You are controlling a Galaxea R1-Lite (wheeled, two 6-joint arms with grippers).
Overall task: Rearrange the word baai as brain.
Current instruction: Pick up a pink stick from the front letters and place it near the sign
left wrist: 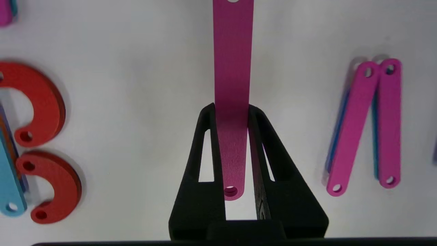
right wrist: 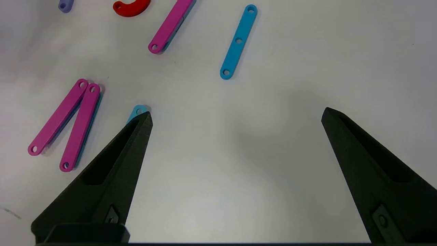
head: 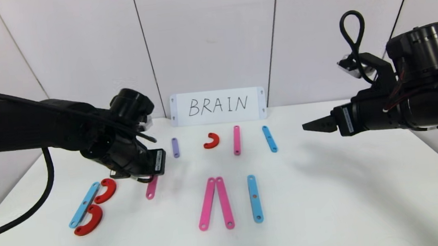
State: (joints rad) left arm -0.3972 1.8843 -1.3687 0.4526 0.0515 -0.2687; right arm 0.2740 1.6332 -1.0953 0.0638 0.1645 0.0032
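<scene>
While my left jaws (left wrist: 232,109) were closed on a pink strip (left wrist: 233,68), gripping its near end from both long edges, the step in hand appeared to be carrying that strip off to the right, past the R's place beside the finished B. To do this well, I judged that the strip should be kept flat to the surface (head: 330,192), lowered until it lay fully on it, and only then released, so that it would not skid or rotate. The strip's long axis ran straight away from my wrist, its free end pointing toward me in the head view.

Nearest me lay the B (head: 90,205), a blue strip with two red curves, and the two pink strips (head: 214,203) meeting at the top as an unfinished A, with a blue I (head: 255,198) beside them. Farther off lay the spare pieces: a purple strip (head: 175,147), a red curve (head: 212,140), a pink strip (head: 236,139) and a blue strip (head: 269,138). My right jaws (right wrist: 235,116) hung spread wide and empty above the surface at the right.
</scene>
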